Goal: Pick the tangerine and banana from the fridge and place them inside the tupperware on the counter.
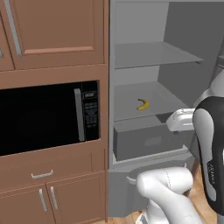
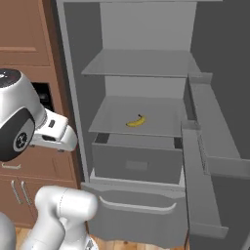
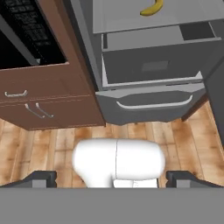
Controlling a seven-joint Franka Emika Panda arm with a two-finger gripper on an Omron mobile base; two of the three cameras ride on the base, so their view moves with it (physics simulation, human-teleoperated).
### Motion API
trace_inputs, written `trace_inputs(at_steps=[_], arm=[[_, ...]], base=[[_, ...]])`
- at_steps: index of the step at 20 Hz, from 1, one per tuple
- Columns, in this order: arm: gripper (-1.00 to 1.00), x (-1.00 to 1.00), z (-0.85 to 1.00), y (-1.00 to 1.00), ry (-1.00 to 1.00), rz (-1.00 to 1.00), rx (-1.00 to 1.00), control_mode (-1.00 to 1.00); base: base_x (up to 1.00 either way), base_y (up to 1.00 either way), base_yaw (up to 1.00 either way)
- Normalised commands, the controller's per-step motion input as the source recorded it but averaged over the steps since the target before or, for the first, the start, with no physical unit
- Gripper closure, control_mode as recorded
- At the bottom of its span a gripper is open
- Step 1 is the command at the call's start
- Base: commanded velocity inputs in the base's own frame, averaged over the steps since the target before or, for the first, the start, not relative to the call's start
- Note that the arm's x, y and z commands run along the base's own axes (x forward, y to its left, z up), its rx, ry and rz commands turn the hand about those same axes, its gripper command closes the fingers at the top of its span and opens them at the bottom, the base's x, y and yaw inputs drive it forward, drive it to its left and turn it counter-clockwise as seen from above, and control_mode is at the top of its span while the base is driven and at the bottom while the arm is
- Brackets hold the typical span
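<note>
The fridge stands open, with flat grey shelves and a grey drawer pulled slightly out. The yellow banana lies alone on the middle shelf, just above that drawer. My gripper is open, its fingertips spread wide with nothing held. It hangs well in front of the fridge, higher than the banana's shelf, aimed down at the floor and the fridge's lower part. The tangerine, the tupperware and the counter are out of view.
A black microwave sits in brown wood cabinetry left of the fridge, drawers and doors below it. The fridge door with its shelves stands open on the right. A bottom drawer with a handle meets the wooden floor.
</note>
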Motion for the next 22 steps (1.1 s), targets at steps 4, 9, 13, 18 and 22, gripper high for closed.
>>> trace_inputs(at_steps=[4, 9, 13, 18, 22], arm=[[-1.00, 0.00, 0.00, 0.00, 0.00, 0.00, 0.00, 1.00], [-1.00, 0.00, 0.00, 0.00, 0.00, 0.00, 0.00, 1.00], [-1.00, 0.00, 0.00, 0.00, 0.00, 0.00, 0.00, 1.00], [-1.00, 0.00, 0.00, 0.00, 0.00, 0.00, 0.00, 1.00], [-1.00, 0.00, 0.00, 0.00, 0.00, 0.00, 0.00, 1.00]], base=[[0.01, -0.12, 0.00], [0.00, -0.57, 0.00], [0.00, -0.58, 0.00], [0.15, -0.13, 0.00], [0.39, 0.04, 0.00]])
